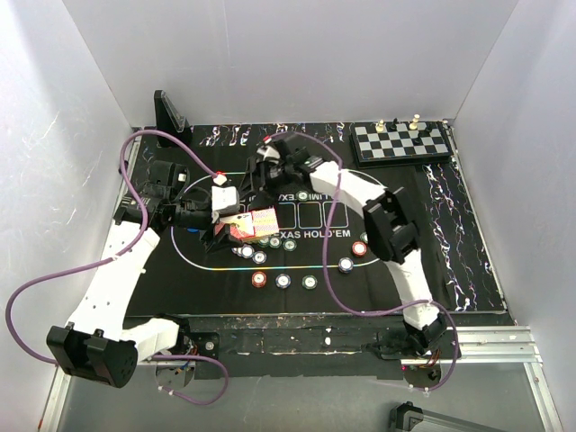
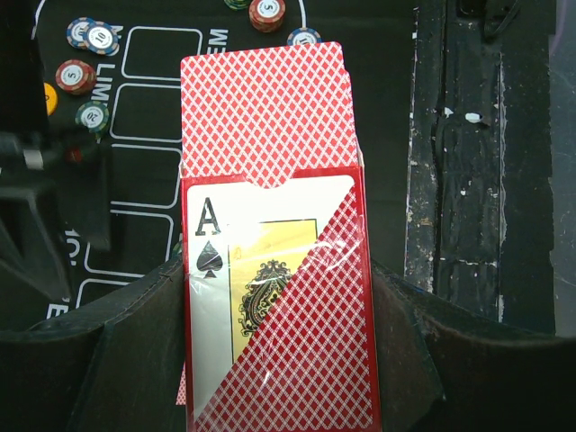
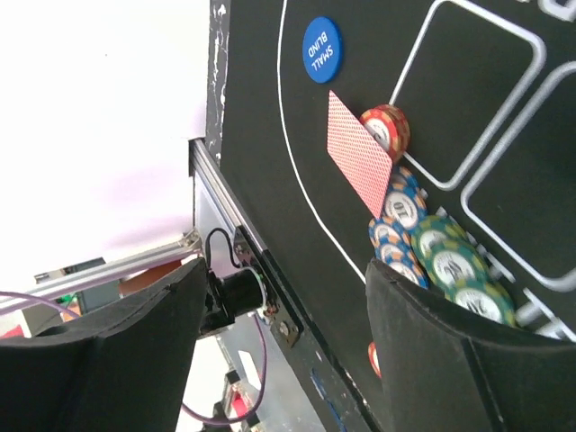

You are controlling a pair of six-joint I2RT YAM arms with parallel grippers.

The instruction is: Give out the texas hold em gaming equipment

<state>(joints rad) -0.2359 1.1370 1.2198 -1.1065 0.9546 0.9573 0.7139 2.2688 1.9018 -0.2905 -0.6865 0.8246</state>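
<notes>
Left gripper [image 2: 279, 360]: extended over black felt mat [image 1: 405, 243], fingers clamped on red card box [image 2: 297, 315], red-patterned playing cards [image 2: 261, 108] protruding. Right gripper [image 3: 286, 270]: reaching left, fingers wide, empty; single red-backed card [image 3: 358, 165] flat beside round blue disc [image 3: 321, 49].

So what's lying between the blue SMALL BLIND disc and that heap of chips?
One red-backed card, face down, lies between the blue disc and the chip heap, a red chip beside it; the right wrist view shows this.
</notes>
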